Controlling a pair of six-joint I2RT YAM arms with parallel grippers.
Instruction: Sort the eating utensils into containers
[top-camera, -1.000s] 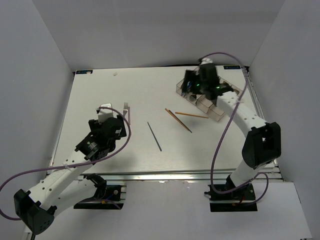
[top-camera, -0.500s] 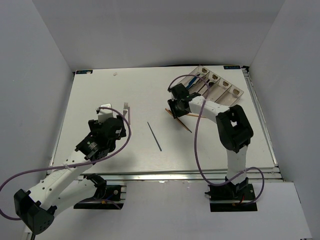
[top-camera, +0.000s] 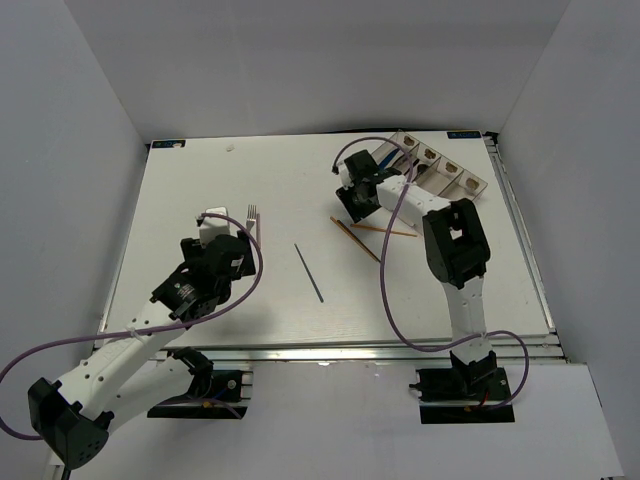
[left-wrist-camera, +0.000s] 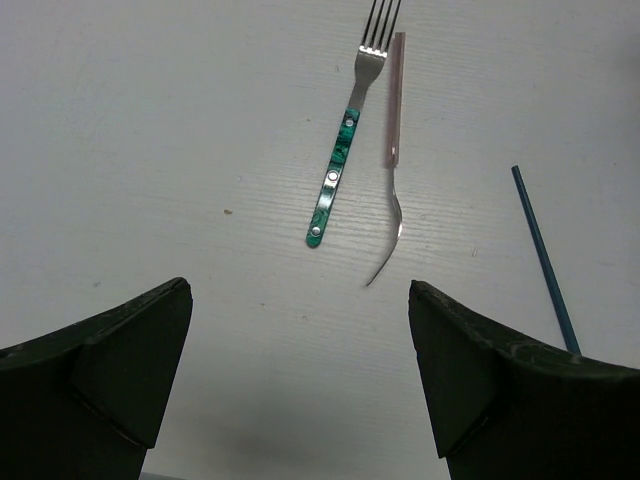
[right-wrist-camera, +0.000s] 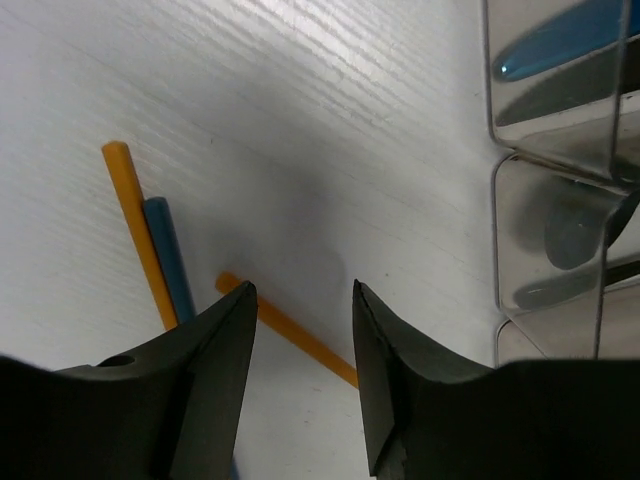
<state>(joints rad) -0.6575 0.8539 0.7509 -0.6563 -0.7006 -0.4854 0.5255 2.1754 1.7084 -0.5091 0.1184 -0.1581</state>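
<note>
White table (top-camera: 200, 180) with plain walls around it fills the overhead view. The bins (top-camera: 445, 172) sit at its far right corner. The right gripper (top-camera: 356, 197) hangs near them, over two orange chopsticks (top-camera: 386, 231). A blue chopstick (top-camera: 309, 272) lies apart, mid-table. The left gripper (top-camera: 228, 248) hovers near the fork (top-camera: 252, 214).

From the left wrist, the jaws stand wide and empty. The fork and a pink-handled piece (left-wrist-camera: 394, 100) lie side by side ahead.

From the right wrist, the jaws are partly apart and grip nothing. One orange chopstick runs under the gap. The other lies against a blue stick (right-wrist-camera: 170, 260), and the bins are off to the right.

The step looks like a chopstick pick. Come straight down until the tips meet the table, then close across the lone stick near its middle, clear of the touching pair, so that only one lifts.
</note>
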